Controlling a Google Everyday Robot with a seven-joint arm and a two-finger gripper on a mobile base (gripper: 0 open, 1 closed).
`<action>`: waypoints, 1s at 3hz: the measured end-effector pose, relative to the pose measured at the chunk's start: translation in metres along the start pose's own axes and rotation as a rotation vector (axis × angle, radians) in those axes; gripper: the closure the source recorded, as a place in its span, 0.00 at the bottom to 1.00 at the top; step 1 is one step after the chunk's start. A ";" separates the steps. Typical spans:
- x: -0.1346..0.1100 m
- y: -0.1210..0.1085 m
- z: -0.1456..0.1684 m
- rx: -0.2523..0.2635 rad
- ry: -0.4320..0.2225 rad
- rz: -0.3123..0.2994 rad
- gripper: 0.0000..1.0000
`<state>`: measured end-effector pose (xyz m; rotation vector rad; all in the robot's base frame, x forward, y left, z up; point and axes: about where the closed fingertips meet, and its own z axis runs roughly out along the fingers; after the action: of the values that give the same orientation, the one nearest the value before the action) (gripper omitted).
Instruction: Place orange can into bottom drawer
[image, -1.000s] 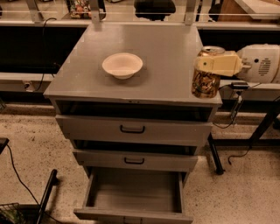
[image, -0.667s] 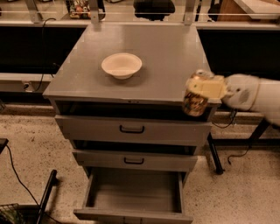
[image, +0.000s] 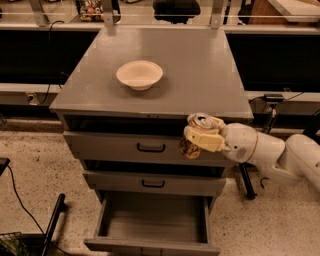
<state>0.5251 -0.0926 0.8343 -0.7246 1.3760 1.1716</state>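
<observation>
The end effector (image: 199, 136), holding the orange can (image: 189, 149), hangs before the top drawer (image: 110, 145), above the bottom drawer (image: 155, 224).

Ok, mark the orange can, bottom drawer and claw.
orange can (image: 189, 148), camera view, its lower label.
bottom drawer (image: 155, 218), camera view, bare inside floor.
claw (image: 196, 134), camera view, middle of its grip on the can, in front of the top drawer (image: 125, 147).

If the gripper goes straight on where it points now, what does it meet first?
The gripper, holding the can, points left across the top drawer front. The way looks free, though depth is unclear.
</observation>
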 end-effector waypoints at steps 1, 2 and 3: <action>0.017 0.027 -0.006 -0.035 0.010 -0.148 1.00; 0.017 0.027 -0.006 -0.035 0.010 -0.148 1.00; 0.059 0.010 0.006 -0.023 0.030 -0.157 1.00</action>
<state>0.5072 -0.0722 0.7804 -0.8538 1.3077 1.0578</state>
